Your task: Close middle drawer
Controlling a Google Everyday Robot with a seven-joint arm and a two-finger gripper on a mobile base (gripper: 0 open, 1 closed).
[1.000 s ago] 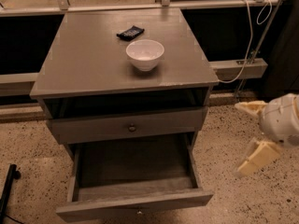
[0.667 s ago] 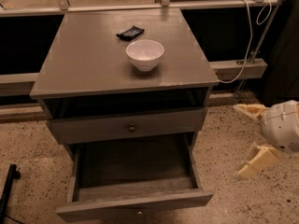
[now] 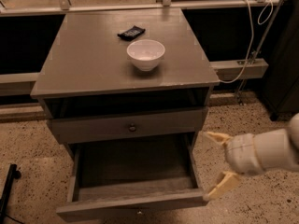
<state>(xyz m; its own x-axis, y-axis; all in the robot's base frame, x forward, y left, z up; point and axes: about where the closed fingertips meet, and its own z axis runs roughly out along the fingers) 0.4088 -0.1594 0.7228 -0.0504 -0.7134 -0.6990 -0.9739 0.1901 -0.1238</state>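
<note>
- Speckled stone floor (image 3: 28, 139) surrounds a grey-brown wooden cabinet (image 3: 84, 69) in the camera view. A pale rail runs behind the cabinet's back edge.
- A white bowl (image 3: 145, 54) sits on the cabinet top near the middle. A small dark flat object (image 3: 131, 32) lies behind it, toward the back edge.
- Under the top's front edge is a shadowed gap, then a shut drawer front (image 3: 88, 130) with a dark round knob.
- The middle drawer (image 3: 117, 208) is below that one and stands pulled far out toward the camera. Its visible inside looks bare, and its front reaches well past the cabinet's front edge.
- Handling, as a judgement: it is a stiff wooden box, likely light with nothing seen in it, and not fragile. It should slide straight on its runners.
- A push at one corner could skew it and make it bind. The best contact is flat against the front panel, near the centre knob at the bottom of the view.
- The gripper (image 3: 212, 164) hangs off the cabinet's right side, beside the drawer's right front corner.
- It is spread wide and grasps nothing. Of its pale fingers (image 3: 223, 185), the lower one lies at that corner, though I cannot tell whether it touches. The upper one is beside the drawer's right wall.
</note>
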